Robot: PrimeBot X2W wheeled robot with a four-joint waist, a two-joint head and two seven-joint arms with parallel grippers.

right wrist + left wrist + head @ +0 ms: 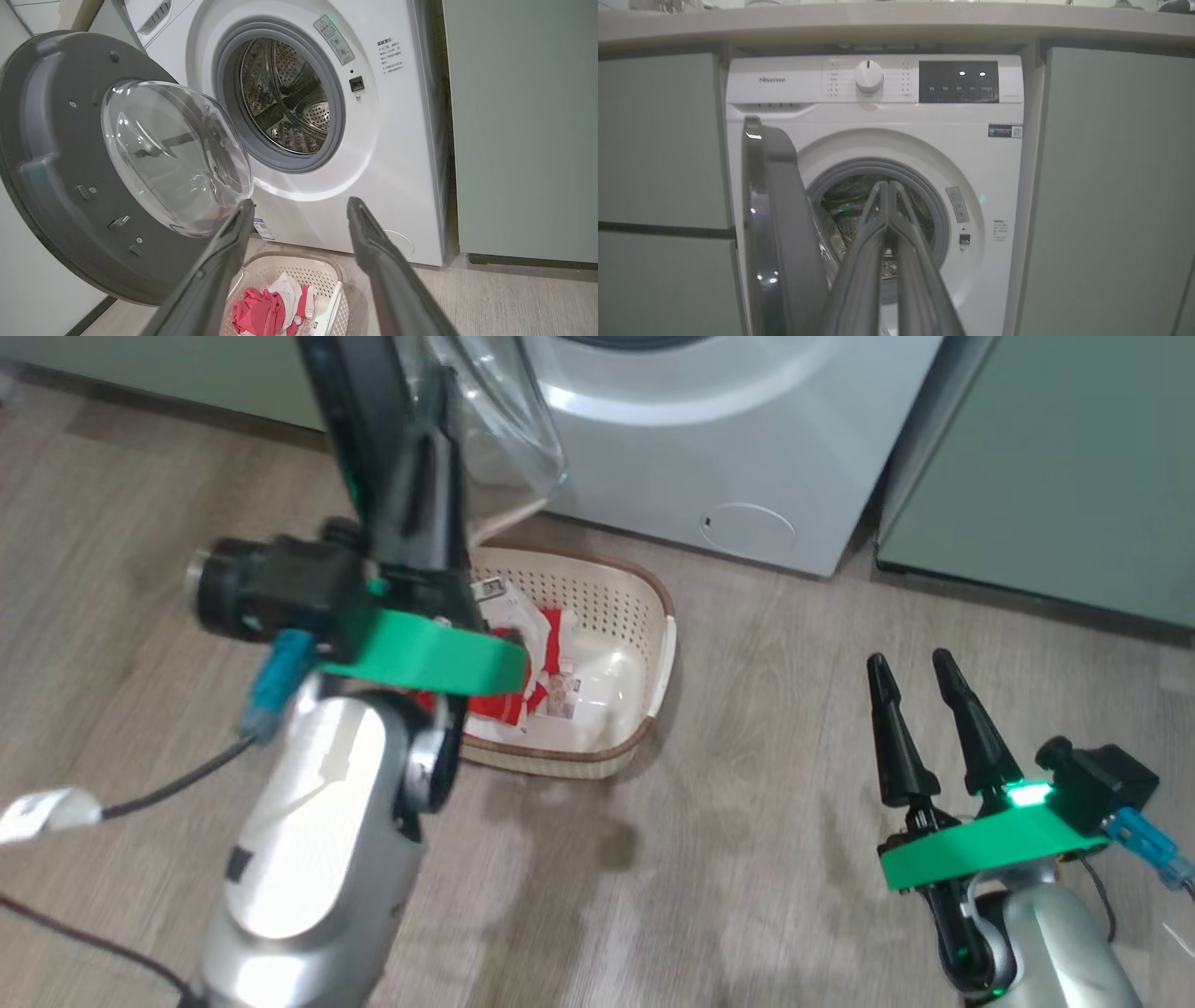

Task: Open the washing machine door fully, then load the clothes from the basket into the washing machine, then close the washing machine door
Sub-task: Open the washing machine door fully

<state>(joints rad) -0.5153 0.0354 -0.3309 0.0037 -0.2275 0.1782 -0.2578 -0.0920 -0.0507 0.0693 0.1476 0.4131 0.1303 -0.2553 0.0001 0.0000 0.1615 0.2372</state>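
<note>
The washing machine [878,116] stands with its drum [285,93] exposed. The washing machine door [60,163] is swung out to the left, its clear glass bowl [173,154] facing the opening; in the left wrist view the door [770,224] is seen edge-on. My left gripper [437,401] is raised beside the door's rim [355,420], shut on nothing, and its closed tips [888,184] point at the drum. The basket [653,644] sits on the floor before the machine, with the red and white clothes [551,644] inside. My right gripper [910,661] hangs open to the basket's right.
Pale green cabinets [1046,476] flank the machine on both sides [658,140]. A small round service flap [747,530] sits low on the washer front. A dark cable [168,789] trails from my left arm over the wooden floor [747,821].
</note>
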